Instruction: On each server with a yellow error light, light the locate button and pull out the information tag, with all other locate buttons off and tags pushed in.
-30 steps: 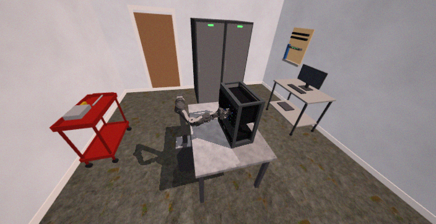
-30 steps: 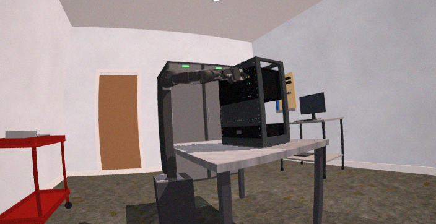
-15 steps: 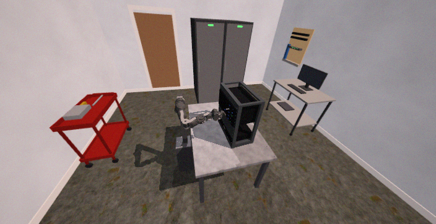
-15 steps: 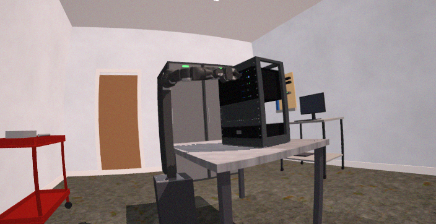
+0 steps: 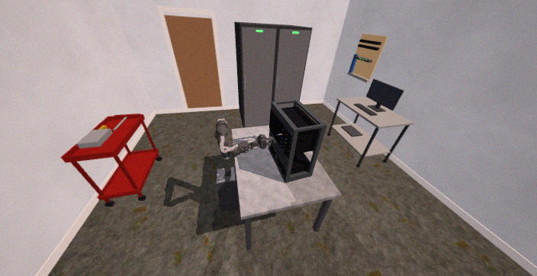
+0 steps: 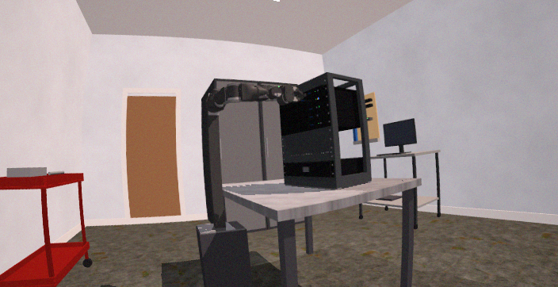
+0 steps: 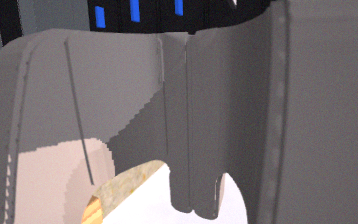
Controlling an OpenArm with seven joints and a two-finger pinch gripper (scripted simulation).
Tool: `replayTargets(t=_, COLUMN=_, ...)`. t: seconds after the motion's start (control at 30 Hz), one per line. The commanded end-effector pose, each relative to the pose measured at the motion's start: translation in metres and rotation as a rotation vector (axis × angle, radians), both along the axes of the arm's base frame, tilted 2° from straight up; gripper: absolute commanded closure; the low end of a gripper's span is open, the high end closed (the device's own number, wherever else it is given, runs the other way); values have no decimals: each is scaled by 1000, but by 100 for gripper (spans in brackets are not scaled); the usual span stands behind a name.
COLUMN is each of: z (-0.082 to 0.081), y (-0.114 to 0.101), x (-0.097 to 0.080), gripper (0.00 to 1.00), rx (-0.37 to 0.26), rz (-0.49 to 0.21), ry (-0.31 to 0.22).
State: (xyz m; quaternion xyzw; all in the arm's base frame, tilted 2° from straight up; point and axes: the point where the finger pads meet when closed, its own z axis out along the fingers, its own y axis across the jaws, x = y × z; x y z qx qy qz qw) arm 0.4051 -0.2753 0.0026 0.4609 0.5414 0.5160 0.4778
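Note:
The black open-frame server rack (image 5: 297, 139) stands on the pale table (image 5: 278, 176); it also shows in the exterior view (image 6: 326, 132). Small blue and green lights dot its front servers (image 5: 282, 142) (image 6: 317, 109). I cannot make out a yellow light or the tags at this size. My gripper (image 5: 271, 140) (image 6: 302, 94) is shut with nothing between its fingers, and its tips are at the upper part of the rack's front. In the wrist view the closed grey fingers (image 7: 190, 200) fill the frame, with several blue bars (image 7: 135, 10) on the black server front above them.
A dark grey shadow (image 5: 259, 161) lies on the table before the rack. A tall grey cabinet (image 5: 272, 71) stands behind the table. A red cart (image 5: 112, 153) is at the left, a desk with a monitor (image 5: 375, 115) at the right.

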Motion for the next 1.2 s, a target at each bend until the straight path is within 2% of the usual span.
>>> replayTargets(t=0.0, z=0, y=0, x=0, gripper=100, rx=2, rz=-2, ry=-4)
replayTargets(t=0.23, z=0, y=0, x=-2, gripper=100, rx=2, rz=-2, ry=-5)
replayTargets(t=0.57, z=0, y=-2, x=-14, gripper=100, rx=2, rz=-1, ry=-5)
replayTargets(t=1.03, z=-2, y=-8, x=-42, gripper=100, rx=2, rz=-2, ry=-5)
replayTargets(t=1.17, z=-3, y=-8, x=-45, gripper=100, rx=2, rz=-2, ry=-5)
